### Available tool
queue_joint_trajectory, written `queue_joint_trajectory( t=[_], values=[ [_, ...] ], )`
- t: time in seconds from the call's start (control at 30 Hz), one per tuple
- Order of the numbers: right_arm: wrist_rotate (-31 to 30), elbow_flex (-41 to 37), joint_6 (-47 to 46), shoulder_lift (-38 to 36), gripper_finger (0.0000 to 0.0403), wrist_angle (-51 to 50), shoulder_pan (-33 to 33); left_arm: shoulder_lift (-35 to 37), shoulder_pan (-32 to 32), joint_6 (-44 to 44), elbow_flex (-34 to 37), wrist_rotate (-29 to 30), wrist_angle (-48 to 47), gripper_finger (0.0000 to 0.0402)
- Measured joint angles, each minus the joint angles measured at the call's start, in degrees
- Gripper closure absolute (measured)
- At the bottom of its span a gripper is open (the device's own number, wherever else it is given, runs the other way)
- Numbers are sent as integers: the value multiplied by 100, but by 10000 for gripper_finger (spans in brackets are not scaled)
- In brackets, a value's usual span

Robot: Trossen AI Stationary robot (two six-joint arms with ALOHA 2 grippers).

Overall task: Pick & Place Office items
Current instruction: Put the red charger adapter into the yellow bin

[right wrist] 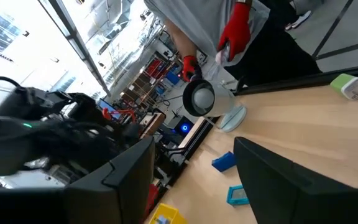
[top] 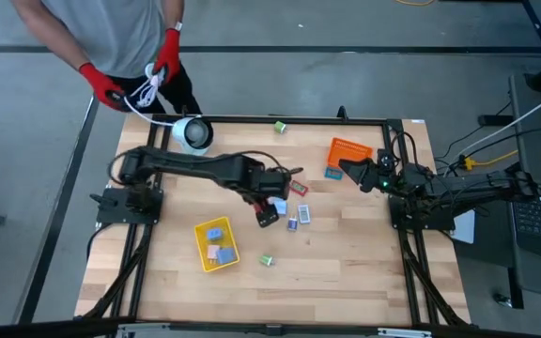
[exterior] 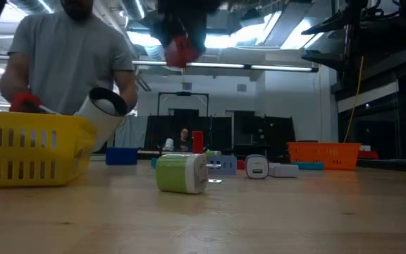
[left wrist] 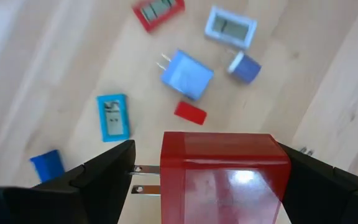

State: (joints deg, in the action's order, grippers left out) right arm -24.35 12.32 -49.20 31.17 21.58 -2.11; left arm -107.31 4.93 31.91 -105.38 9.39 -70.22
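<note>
My left gripper (top: 269, 212) is over the middle of the table, shut on a red plug block (left wrist: 225, 177). The low view shows the red block (exterior: 179, 49) high above the tabletop. Loose pieces lie flat on the wood beneath it: a blue plug (left wrist: 188, 73), a light blue piece (left wrist: 230, 26), a red piece (left wrist: 158, 12), a teal piece (left wrist: 113, 117) and a small red piece (left wrist: 190, 112). My right gripper (top: 350, 169) is open and empty beside the orange tray (top: 350, 148); its wrist view shows the gripper (right wrist: 191, 186) holding nothing. My left gripper pinches the red block between its two fingers, pointing down from above. One finger (left wrist: 101, 171) meets the end with the metal prongs (left wrist: 143, 178), the other (left wrist: 319, 177) the opposite face (left wrist: 278, 163). The block is lifted clear of the table, lying level.
A yellow tray (top: 216, 244) with a few pieces stands near the front left. Green pieces lie at the far edge (top: 279, 126) and near the front (top: 266, 260). A person in red gloves (top: 101, 83) holds the cord of a white round device (top: 193, 131) at the far left.
</note>
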Motion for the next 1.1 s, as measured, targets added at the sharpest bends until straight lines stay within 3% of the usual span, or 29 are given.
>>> queue_joint_trajectory(
  t=[0.27, 0.4, 0.7, 0.87, 1.1],
  values=[
    [86, 0, -122, -2, 176, -19, 2, 690, 731, 818, 14, 1508, -70, 70],
    [86, 0, -271, 0, 176, -22, 0, 1004, 1183, 1442, 630, 1920, -8, 70],
    [145, 0, -624, -2, 176, -36, 0, 2052, 2059, 3408, 3047, 1724, 1171, 70],
    [144, 0, -744, 0, 176, -42, 0, 2311, 2423, 4071, 3774, 1691, 1169, 70],
    [145, 0, -889, -2, 176, -84, 0, 2315, 2661, 4193, 4416, 1308, 1680, 70]
  ],
)
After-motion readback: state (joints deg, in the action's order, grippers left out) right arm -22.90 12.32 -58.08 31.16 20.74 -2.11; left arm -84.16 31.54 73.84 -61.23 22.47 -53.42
